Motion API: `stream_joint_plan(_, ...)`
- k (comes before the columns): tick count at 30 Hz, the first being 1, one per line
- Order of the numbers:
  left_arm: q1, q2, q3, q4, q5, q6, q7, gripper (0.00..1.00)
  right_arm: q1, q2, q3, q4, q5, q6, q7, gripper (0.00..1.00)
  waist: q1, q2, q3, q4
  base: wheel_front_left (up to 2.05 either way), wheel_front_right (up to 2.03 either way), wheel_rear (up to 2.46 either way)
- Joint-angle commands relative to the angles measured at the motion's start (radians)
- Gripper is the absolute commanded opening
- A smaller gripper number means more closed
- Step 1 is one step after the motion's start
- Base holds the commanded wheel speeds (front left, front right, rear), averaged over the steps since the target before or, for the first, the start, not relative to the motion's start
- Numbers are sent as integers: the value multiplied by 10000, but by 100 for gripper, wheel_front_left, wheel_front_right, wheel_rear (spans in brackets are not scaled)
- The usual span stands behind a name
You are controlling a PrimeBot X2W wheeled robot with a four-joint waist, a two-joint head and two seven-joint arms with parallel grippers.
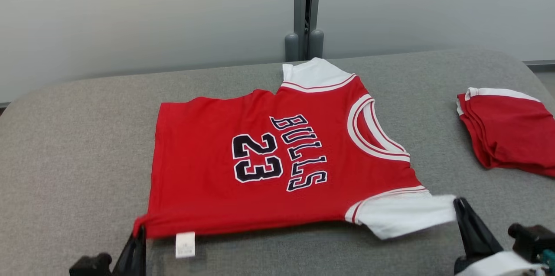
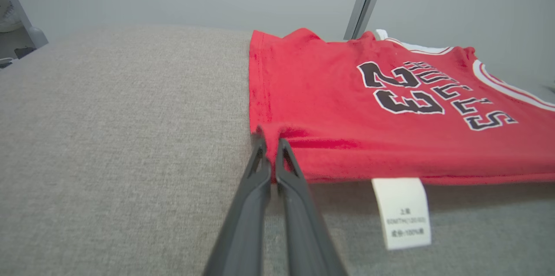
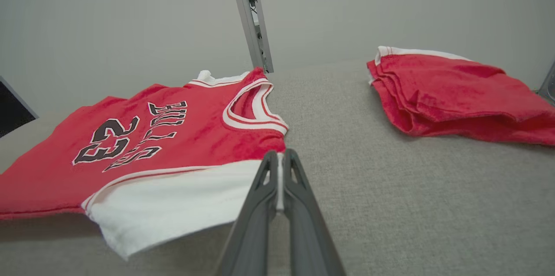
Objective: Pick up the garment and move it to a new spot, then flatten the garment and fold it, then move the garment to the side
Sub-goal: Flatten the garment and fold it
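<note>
Clamping garment [image 1: 277, 159] near edge: L fingers [image 2: 247, 215] on hem corner [image 2: 286, 135], R fingers [image 3: 253, 219] on white sleeve [image 3: 173, 198]; long axis spanning L-R btwn arms.

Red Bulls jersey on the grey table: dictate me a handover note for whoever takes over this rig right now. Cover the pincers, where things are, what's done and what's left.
Left pincer: shut on the near hem corner of the red white-sleeved BULLS 23 jersey.
Right pincer: shut on the edge of the near white sleeve.
Jersey: spread print-up on the grey fabric-covered table, near edge lifted slightly. A folded red garment lies apart to the right.
Done: jersey laid out flat, it seems.
Left: fold it, then move it aside.
</note>
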Motion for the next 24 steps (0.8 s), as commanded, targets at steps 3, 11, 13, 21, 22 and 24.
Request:
stream_joint_plan(3, -904, 46, -138, -326, 94, 9, 3, 0, -800, 13, -148, -28, 41, -7, 4, 0, 0, -1, 473, 172, 0, 0, 0)
stream_joint_plan(11, -3478, 50, -601, 1133, 410, -71, 3, 0, -3479, -80, 44, 1376, -468, -6, 4, 0, 0, -1, 1713, 503, 0, 0, 0)
stream_joint_plan(13, -4087, 46, -592, 1506, 466, -61, 3, 0, -4154, -100, 61, 1758, -613, -6, 4, 0, 0, -1, 2030, 564, 0, 0, 0)
stream_joint_plan(21, -5816, 143, -670, 2701, 843, -93, 3, 0, -6377, -186, 117, 3371, -1303, -6, 4, 0, 0, -1, 3030, 769, 0, 0, 0)
stream_joint_plan(22, -5958, 141, -653, 2779, 855, -89, 3, 0, -6579, -180, 93, 3496, -1412, -6, 4, 0, 0, -1, 3111, 787, 0, 0, 0)
stream_joint_plan(24, -6202, 136, -639, 2920, 888, -107, 3, 0, -6903, -123, 9, 3776, -1545, -6, 4, 0, 0, -1, 3262, 823, 0, 0, 0)
